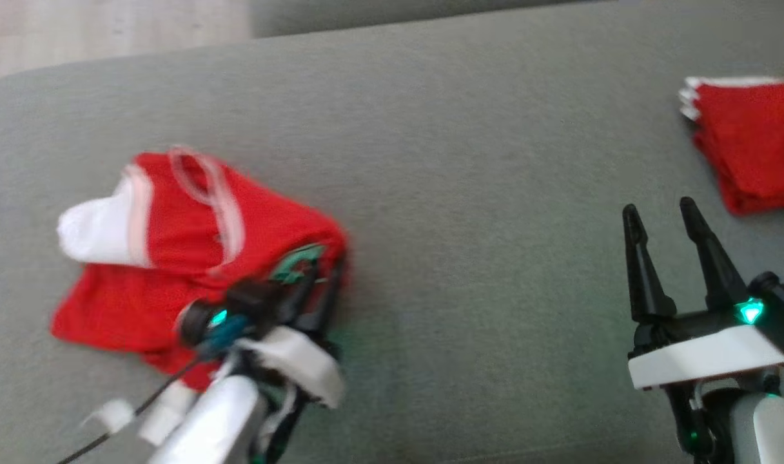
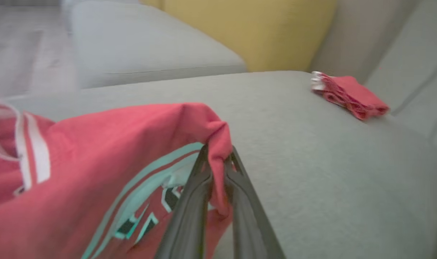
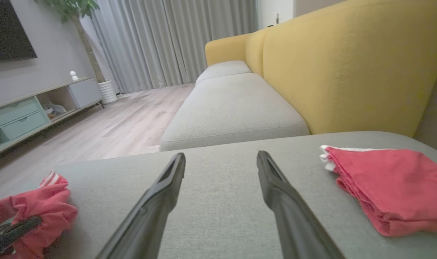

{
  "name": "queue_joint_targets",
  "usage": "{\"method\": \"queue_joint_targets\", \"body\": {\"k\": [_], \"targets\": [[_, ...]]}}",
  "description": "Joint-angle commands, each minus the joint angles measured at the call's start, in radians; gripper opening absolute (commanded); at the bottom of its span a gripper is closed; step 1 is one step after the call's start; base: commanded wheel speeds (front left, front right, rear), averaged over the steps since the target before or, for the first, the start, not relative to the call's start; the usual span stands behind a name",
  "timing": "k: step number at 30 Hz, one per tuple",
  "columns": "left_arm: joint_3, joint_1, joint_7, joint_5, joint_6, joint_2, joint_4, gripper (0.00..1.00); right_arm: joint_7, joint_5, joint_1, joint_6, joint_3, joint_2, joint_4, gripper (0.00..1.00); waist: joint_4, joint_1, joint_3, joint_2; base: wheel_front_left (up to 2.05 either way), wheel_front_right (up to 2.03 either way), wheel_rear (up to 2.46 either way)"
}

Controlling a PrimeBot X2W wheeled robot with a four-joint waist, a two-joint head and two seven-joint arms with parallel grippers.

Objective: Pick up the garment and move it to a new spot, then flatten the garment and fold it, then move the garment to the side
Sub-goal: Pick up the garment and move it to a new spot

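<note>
1. Cushion point(image 1: 469, 193). Grey, woven, broad and flat. It is the work surface in the head view.

2. Backrest point(image 3: 348, 72). Yellow, standing behind the cushions at 1 o'clock in the right wrist view.

3. Garment point(image 1: 192, 258). Red jersey lying on the cushion at 9 o'clock in the head view, bunched in loose overlapping layers and not flat.
   - White sleeve at its 10 o'clock.
   - White-trimmed collar at its 12 o'clock.
   - Teal lettering at its 4 o'clock corner, where it is pinched and slightly raised.
   - This side of the head view is blurred.
   - Handling, as judged: light, limp and thin, not fragile. It will likely sag and trail from one pinch, and a narrow bite on a gathered fold may slip.
   - Hold, as judged: a second grip on a single-layer edge, at a hem or shoulder well apart from the present pinch, would let the cloth be spread. Avoid catching several layers at once.

4. Stack point(image 1: 753, 148). Folded red cloth with white edges, lying at 2 o'clock on the cushion, well apart from the garment.

5. Right gripper point(image 1: 659, 207). At 4 o'clock in the head view, with its fingers spread wide and nothing between them. It is above bare cushion, near the stack but not touching it.

6. Left gripper point(image 2: 218, 154). At 7 o'clock in the head view, with its fingers clenched on a gathered fold of the garment.
</note>
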Motion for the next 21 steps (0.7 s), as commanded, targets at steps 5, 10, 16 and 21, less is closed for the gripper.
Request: {"method": "queue_joint_targets", "body": {"k": [5, 10, 16, 21], "targets": [[-0.122, -0.142, 0.033, 0.086, -0.082, -0.051, -0.030, 0.00, -0.028, 0.022, -0.029, -0.002, 0.010, -0.004, -0.031, 1.00, -0.121, 0.0000, 0.095, -0.0001, 0.00, 0.00, 0.00], [-0.249, -0.199, 0.042, 0.094, -0.136, -0.105, 0.020, 0.29, -0.047, 0.034, -0.035, -0.002, -0.001, -0.004, -0.023, 1.00, -0.146, 0.0000, 0.133, -0.0001, 0.00, 0.00, 0.00], [-0.264, -0.218, -0.049, 0.091, -0.144, -0.106, 0.067, 1.00, -0.050, 0.028, -0.039, -0.002, -0.014, -0.004, -0.008, 1.00, -0.117, 0.0000, 0.116, -0.0001, 0.00, 0.00, 0.00], [-0.235, -0.197, -0.139, 0.093, -0.124, -0.078, 0.067, 1.00, -0.033, 0.011, -0.038, -0.002, -0.015, -0.004, -0.008, 1.00, -0.052, 0.0000, 0.073, -0.0001, 0.00, 0.00, 0.00]]}}
